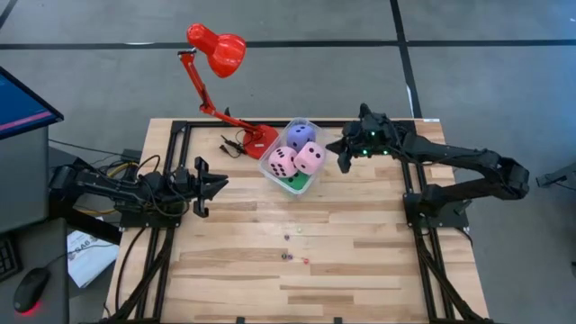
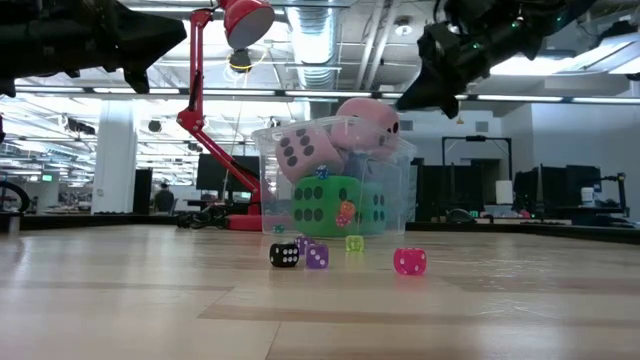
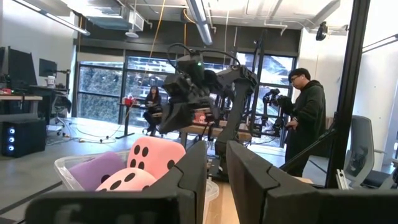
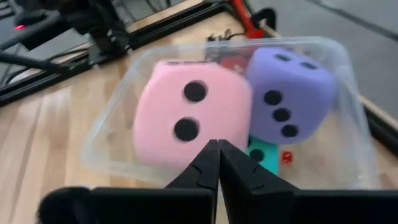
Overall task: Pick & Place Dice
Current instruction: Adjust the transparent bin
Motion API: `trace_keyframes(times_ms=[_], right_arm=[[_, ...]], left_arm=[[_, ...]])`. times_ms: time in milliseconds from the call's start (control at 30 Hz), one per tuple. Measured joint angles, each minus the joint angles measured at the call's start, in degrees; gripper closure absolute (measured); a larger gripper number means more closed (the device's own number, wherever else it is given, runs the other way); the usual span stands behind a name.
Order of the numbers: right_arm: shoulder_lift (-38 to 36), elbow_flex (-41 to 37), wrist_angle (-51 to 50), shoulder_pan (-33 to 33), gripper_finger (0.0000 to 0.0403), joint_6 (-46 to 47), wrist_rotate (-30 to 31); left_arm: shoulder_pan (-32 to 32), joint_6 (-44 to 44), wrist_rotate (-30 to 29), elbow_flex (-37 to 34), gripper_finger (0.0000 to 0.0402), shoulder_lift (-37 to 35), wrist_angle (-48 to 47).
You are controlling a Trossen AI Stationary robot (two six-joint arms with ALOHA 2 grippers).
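While over the tub (image 1: 273,171), right end effector (image 4: 218,148) closed, empty.

I count two pink dice (image 1: 282,162) (image 1: 310,158), one purple die (image 1: 301,137) and one green die (image 1: 295,183) in one clear tub (image 1: 267,167). Five tiny dice on the table: black (image 2: 284,255), two purple (image 2: 317,257), yellow-green (image 2: 354,243), magenta (image 2: 409,261).

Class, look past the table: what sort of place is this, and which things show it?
Probably a robotics lab in an open office: computer monitors on desks, exposed ceiling ducts, and a person by other equipment.
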Motion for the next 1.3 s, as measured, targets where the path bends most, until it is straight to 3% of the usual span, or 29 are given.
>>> trace_keyframes(times_ms=[333,667,833,1300], right_arm=[[6.4,1.4,-1.4,-3.3,0.0401,1.4,4.3],[17.0,19.3,-22.7,-4.3,0.0402,-5.0,5.8],[21.8,23.2,-26.2,-4.5,0.0402,-6.5,5.9],[21.6,27.7,-44.4,-4.4,0.0403,-7.7,12.9]], left_arm=[[0.0,0.0,0.0,0.0,0.0349,0.0,0.0],[0.0,0.0,0.0,0.0,0.0349,0.0,0.0],[0.0,0.0,0.0,0.0,0.0349,0.0,0.0],[0.0,0.0,0.0,0.0,0.0349,0.0,-0.1]])
